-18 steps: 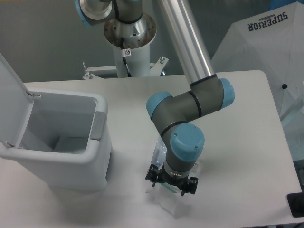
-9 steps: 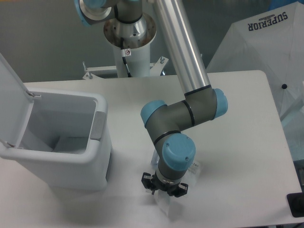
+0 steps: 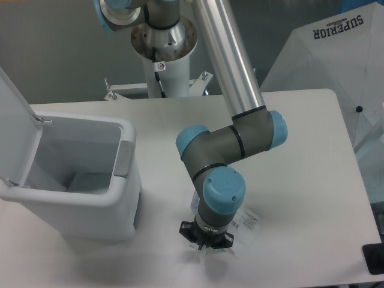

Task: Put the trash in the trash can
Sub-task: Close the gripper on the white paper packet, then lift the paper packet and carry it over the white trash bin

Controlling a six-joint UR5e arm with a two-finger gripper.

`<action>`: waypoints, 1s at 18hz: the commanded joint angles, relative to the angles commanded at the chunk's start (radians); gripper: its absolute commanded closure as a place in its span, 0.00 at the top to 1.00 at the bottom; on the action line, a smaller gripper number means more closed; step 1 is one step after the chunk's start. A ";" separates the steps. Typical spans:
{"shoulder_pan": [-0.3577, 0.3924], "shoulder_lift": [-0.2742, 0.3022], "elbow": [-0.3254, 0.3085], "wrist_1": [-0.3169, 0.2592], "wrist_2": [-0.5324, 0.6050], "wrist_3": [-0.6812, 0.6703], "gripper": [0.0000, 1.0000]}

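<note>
- Desk (image 3: pixel 300 150): white, matte, rounded far-right corner; takes up most of the view.
- Room: grey wall behind; white arm pedestal (image 3: pixel 162 72) at desk's far edge w/ metal brackets at its foot.
- Right bkgd: 1 white umbrella-like canopy (image 3: pixel 336 54) printed "SUPERIOR", beyond the desk edge.
- Dark object (image 3: pixel 375 259) at bottom-right corner, cut off, can't tell what.
- Count: 1 arm, silver tube w/ grey joints and blue caps; 1 trash can; more than 1 packet seen. No bottle identifiable in this view.
- Trash can (image 3: pixel 123 159): left on desk, white, lid hinged up at far left, grey panel on the side facing the arm, inside visible.
- End effector (image 3: pixel 207 240): pointing down at desk, front-centre, well apart from trash can. Fingers mostly hidden under the wrist; can't tell how wide the jaws stand or whether they grip anything.
- One packet: flat, crinkly, white w/ printed label, on desk just right of end effector, partly under it; a green bit shows by the fingertips.
</note>
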 joint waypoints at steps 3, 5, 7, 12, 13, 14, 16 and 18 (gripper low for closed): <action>0.005 0.031 0.015 -0.005 -0.008 -0.003 0.00; 0.015 0.058 0.022 -0.003 -0.009 -0.003 0.00; 0.022 0.095 0.025 -0.003 -0.029 -0.003 0.00; 0.043 0.199 0.046 -0.003 -0.141 -0.064 0.00; 0.045 0.216 0.048 -0.005 -0.158 -0.069 0.00; 0.043 0.241 0.048 -0.005 -0.178 -0.084 0.00; 0.043 0.268 0.048 -0.005 -0.199 -0.110 0.00; 0.041 0.287 0.048 -0.005 -0.225 -0.123 0.00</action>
